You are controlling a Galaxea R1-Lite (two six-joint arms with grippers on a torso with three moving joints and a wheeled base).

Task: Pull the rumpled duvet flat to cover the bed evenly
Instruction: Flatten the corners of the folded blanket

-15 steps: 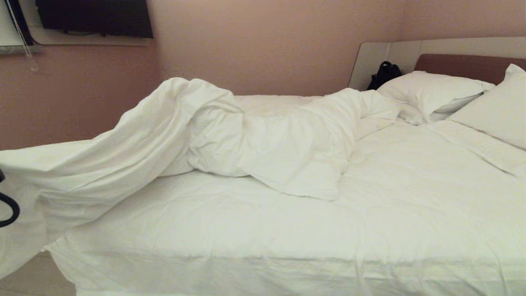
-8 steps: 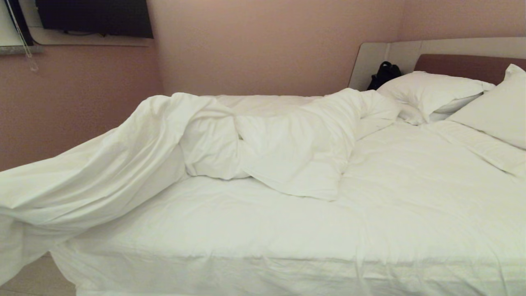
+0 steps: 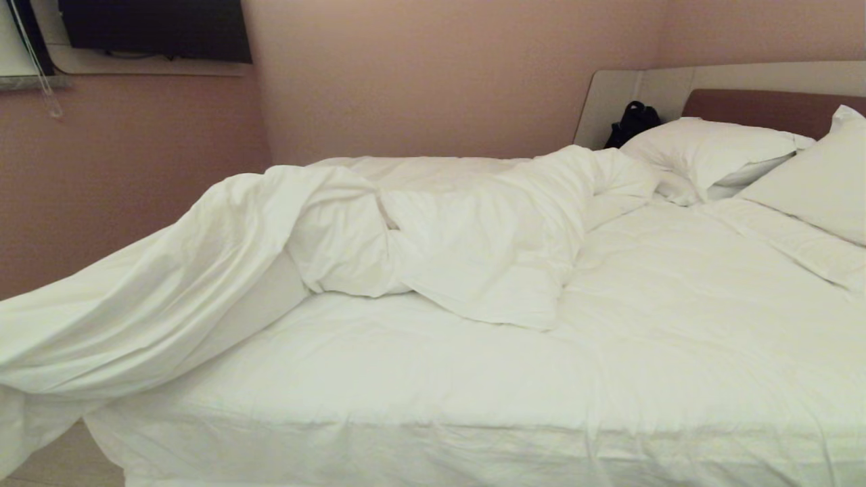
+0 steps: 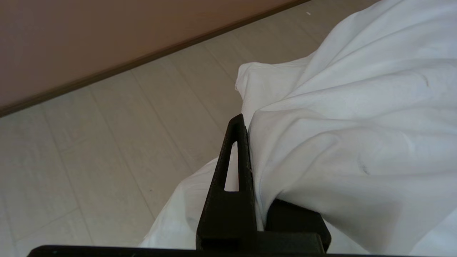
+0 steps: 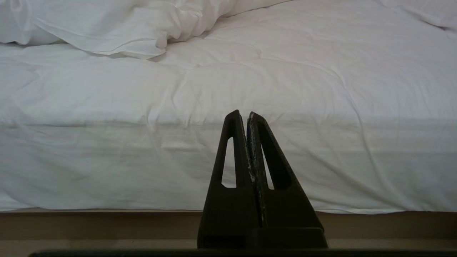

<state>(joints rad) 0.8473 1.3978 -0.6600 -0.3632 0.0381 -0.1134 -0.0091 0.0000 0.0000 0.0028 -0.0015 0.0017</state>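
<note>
Jaws clamped on a fold, the left gripper [image 4: 246,150] draws the duvet [image 3: 379,230] from mid-frame toward the lower left, spreading it over the bed [image 3: 541,379], while the right gripper [image 5: 243,116] idles closed and empty.

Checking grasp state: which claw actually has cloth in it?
The left claw: the duvet is pinched between its fingers, over the floor. The right claw is shut on nothing, facing the bed side.
</note>
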